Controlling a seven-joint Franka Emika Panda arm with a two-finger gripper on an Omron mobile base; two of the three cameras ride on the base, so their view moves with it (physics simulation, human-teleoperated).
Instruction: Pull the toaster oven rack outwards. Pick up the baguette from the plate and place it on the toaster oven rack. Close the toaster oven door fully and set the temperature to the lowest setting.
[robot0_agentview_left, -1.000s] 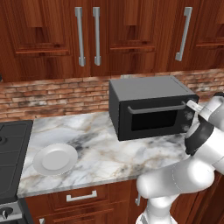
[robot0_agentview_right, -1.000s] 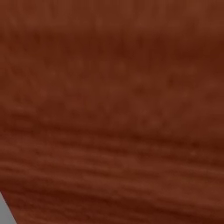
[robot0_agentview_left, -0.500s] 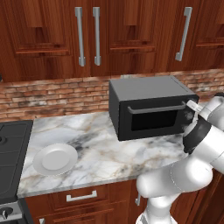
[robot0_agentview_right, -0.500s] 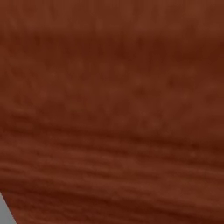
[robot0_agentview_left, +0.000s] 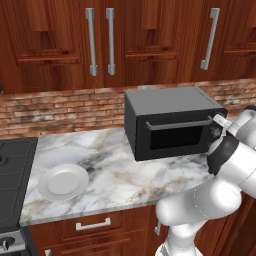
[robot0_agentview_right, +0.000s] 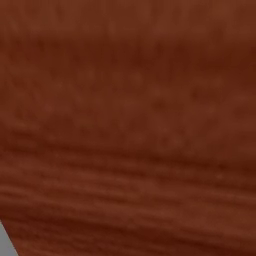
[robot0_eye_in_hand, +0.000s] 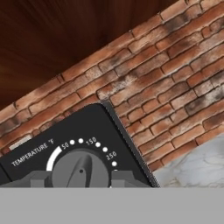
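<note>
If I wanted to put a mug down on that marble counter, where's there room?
Bare marble lies between the round white plate and the dark grey toaster oven, and along the front edge. It is crowded at the oven's right end, by the white arm.

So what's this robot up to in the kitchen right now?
The white arm has its gripper at the temperature knob on the right end of the toaster oven. Its fingers sit on either side of the knob. The toaster oven door is closed, and the white plate on the marble counter is empty.
</note>
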